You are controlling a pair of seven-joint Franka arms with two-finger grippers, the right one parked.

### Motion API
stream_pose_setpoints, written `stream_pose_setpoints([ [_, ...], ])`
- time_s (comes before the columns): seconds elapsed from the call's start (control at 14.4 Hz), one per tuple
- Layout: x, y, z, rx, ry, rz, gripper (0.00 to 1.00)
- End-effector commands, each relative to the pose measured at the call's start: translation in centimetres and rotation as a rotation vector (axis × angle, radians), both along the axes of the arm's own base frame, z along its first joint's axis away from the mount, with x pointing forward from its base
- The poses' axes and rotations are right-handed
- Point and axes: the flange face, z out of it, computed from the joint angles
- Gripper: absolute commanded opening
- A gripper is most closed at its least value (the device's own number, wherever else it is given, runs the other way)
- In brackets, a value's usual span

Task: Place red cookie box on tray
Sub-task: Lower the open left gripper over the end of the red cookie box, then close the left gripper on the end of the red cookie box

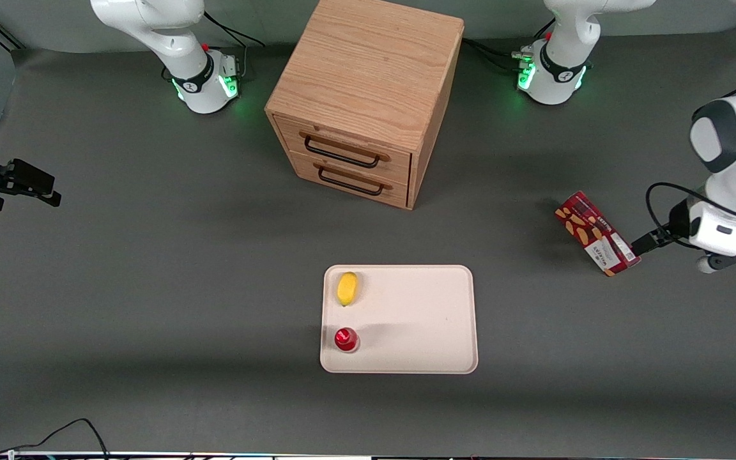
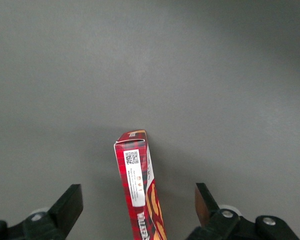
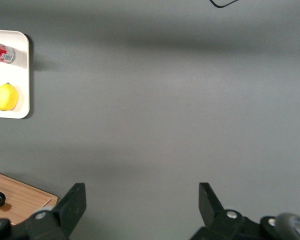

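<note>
Red cookie box (image 1: 596,233) sits on the table at right of the front frame, off your tray (image 1: 406,319) at lower center. Your gripper (image 2: 137,207) is still high above it, fingers apart, not clamping.

The red cookie box (image 2: 140,192) (near end) is cut off beside the pincer (image 2: 137,210).

You are working in a robotics lab, not a home. White robot arm bases (image 1: 205,80) with green status lights are bolted onto a plain grey table (image 1: 119,268), and black cables (image 1: 55,434) trail across its edge. A lone wooden drawer cabinet (image 1: 361,102) and a tray (image 1: 419,319) holding a lemon (image 1: 347,288) sit there like staged test props.
</note>
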Motion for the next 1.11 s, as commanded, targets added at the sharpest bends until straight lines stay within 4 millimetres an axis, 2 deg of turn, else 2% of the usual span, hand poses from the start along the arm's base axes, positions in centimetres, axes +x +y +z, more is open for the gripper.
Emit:
stream_pose_setpoints([
  [0.0,-1.2,-0.4,-4.1,0.003,-0.029,0.055,1.00],
  [0.14,-1.2,-1.1,-5.7,0.005,-0.022,0.064,1.00],
  [0.42,-1.3,-1.5,-7.1,0.001,-0.005,0.110,1.00],
  [0.77,-2.9,-2.0,-10.9,0.003,0.071,0.103,1.00],
  [1.04,-3.4,-2.2,-11.4,0.002,0.086,0.102,0.99],
])
